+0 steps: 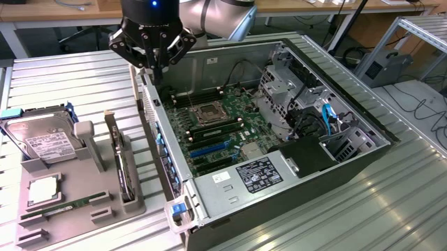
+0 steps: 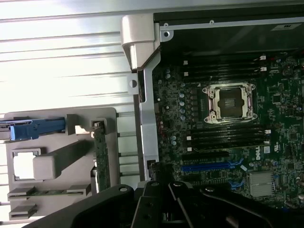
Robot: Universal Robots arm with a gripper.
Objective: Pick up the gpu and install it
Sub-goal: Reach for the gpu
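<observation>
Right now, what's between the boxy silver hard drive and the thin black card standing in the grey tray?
A grey upright post of the tray stands between hard drive and black card, in the exterior view.

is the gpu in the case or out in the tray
Out. The gpu stands on edge in the grey tray beside the open case, and the motherboard's blue slot is bare.

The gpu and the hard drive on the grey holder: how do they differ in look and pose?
The gpu is thin and dark, the hard drive boxy, silver, white-labelled. The gpu stands on edge, the hard drive rests tilted. Both sit in the grey holder.
</observation>
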